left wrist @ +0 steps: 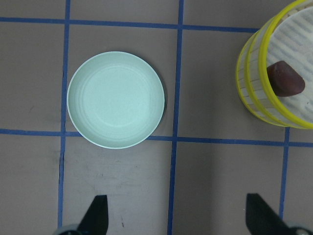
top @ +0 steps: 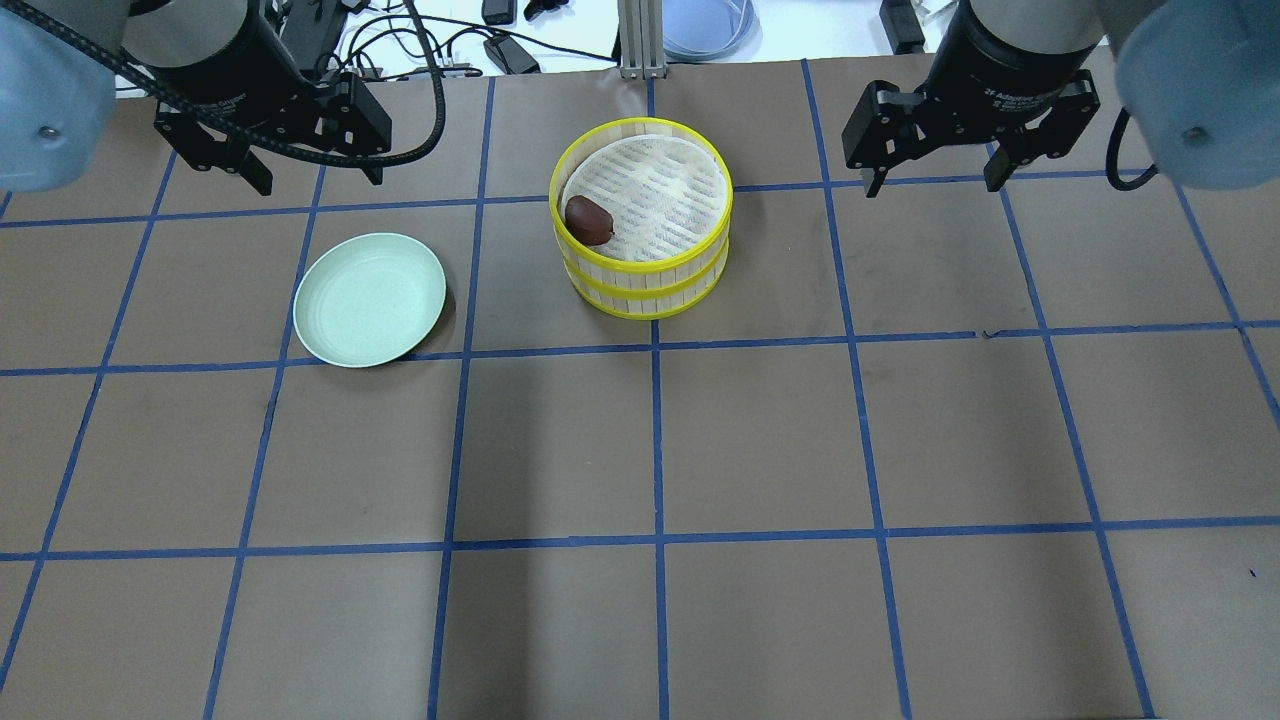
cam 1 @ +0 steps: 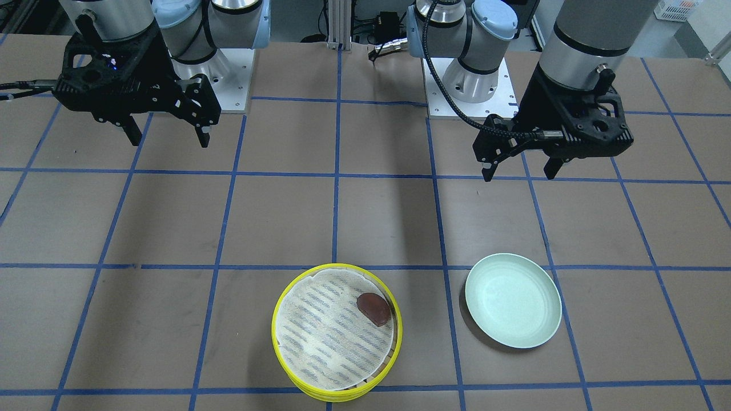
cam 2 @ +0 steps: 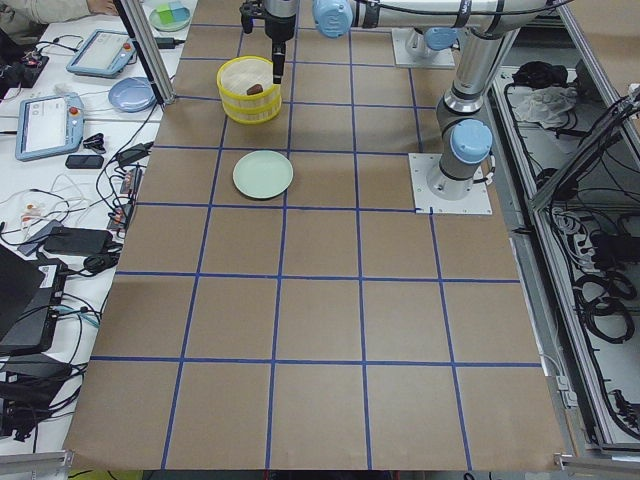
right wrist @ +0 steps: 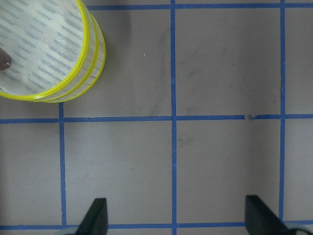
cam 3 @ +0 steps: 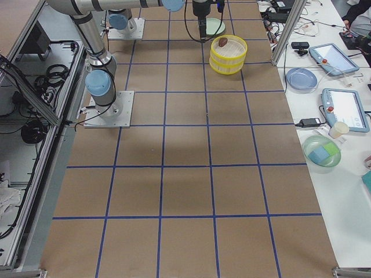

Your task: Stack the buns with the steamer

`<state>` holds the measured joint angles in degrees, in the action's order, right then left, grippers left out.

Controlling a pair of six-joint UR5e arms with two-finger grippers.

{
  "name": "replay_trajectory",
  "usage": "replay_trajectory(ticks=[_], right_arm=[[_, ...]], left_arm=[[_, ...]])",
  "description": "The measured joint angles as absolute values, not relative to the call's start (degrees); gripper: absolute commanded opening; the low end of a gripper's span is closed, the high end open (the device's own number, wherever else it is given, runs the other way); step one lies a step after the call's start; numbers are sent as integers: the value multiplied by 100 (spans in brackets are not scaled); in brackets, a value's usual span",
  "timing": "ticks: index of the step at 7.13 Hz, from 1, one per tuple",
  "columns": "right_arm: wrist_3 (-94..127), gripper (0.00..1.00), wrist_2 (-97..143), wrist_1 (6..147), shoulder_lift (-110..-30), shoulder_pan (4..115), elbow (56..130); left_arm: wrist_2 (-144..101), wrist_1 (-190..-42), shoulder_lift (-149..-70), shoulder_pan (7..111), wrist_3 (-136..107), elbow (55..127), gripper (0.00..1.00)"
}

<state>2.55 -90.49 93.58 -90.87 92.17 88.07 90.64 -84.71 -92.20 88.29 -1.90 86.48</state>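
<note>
- Yellow rims ring the steamer [top: 650,285]: two pale slatted tiers, one stacked on the other, the top one lined with white cloth [top: 660,200] printed with grey dashes.
- A dark reddish-brown oval bun [top: 588,219] lies in the top tier, against the rim on the plate's side.
- The stack stands at the far middle of the desk [top: 760,440], over a blue tape line [top: 657,440].
- A mint-green plate [top: 370,300] lies near it on the robot's left, not touching.
- The left claw [cam 1: 518,174] hangs above the desk, fingers spread, gripping nothing; the right claw [cam 1: 170,141] hangs likewise spread on the other side.
- Brown paper gridded with blue tape covers the desk; cables [top: 470,45] lie on a white bench past its far edge.
</note>
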Motion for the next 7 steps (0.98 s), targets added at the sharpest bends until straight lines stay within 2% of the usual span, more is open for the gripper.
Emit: replay_trajectory(ticks=[7], right_arm=[[248, 100, -9053, 9288, -9053, 9211, 8812]], left_arm=[[9086, -8720, -8951, 8595, -181, 8728, 100]])
